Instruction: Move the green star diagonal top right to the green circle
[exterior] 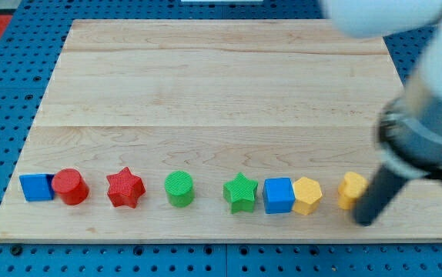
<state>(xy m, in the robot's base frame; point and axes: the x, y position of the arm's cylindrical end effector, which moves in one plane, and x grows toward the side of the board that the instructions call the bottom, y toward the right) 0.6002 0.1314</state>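
A: Green star [240, 192] where?
B: Low on desk [205, 92], right of green circle [179, 188], just left of blue cube [279, 195].
A: Tool?
B: No jaws; tip [364, 221] beside yellow block [352, 189], far right.

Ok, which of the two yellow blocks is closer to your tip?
The yellow block at the far right of the row, right beside my tip. The other yellow hexagon block sits further left, touching the blue cube.
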